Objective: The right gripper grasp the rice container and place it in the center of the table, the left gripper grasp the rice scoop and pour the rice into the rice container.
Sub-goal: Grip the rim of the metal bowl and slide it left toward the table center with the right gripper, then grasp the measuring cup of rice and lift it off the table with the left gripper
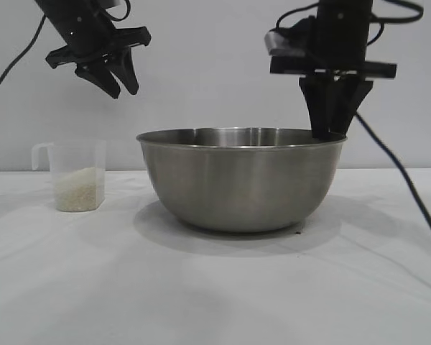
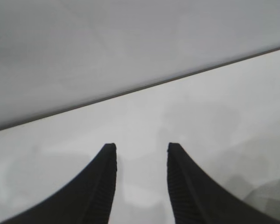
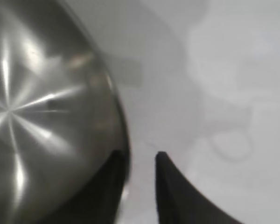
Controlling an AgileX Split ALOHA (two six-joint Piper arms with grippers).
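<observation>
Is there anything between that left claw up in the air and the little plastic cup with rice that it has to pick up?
Nothing visible is in the way. The left tool hangs in open air above the rice scoop, which stands alone on the table, apart from the rice container. The right tool is at the container's right rim.

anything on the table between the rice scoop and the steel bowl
Nothing: in the exterior view only bare white table separates the rice scoop from the steel bowl.
</observation>
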